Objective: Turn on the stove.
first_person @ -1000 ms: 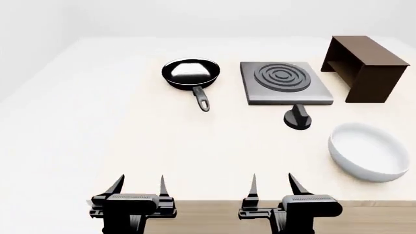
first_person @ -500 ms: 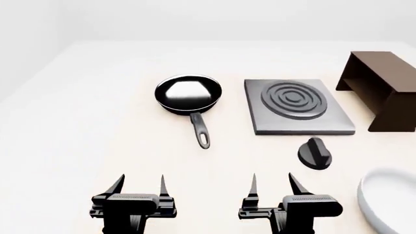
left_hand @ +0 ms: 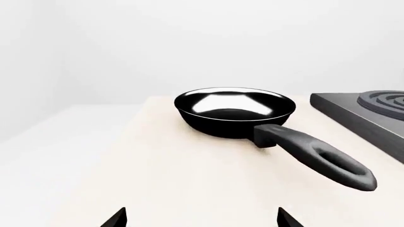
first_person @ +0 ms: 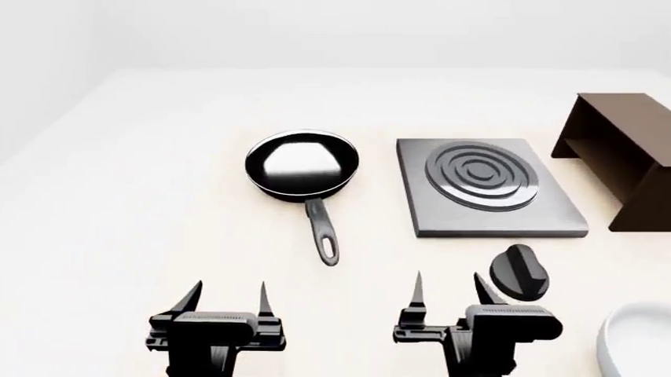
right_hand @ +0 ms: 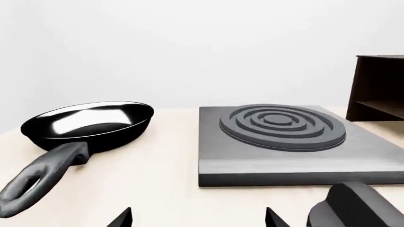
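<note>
1. I see the stove (first_person: 489, 198) flat on the worktop (first_person: 137, 196), coils up; I take it as my landmark.
2. The knob (first_person: 521, 273) stands just in front of the stove's near right corner, apart from it, bar handle tilted.
3. The pan (first_person: 302, 165) sits left of the stove, handle towards me.
4. The shelf (first_person: 627, 153) stands right of the stove; a white bowl (first_person: 634, 342) lies nearer me, right of the knob.
5. Right pincer (first_person: 449, 292): prongs apart, empty, just left of the knob, not touching it.
6. Left pincer (first_person: 228, 297): prongs apart, empty, well left of the stove, nearer me than the pan.
</note>
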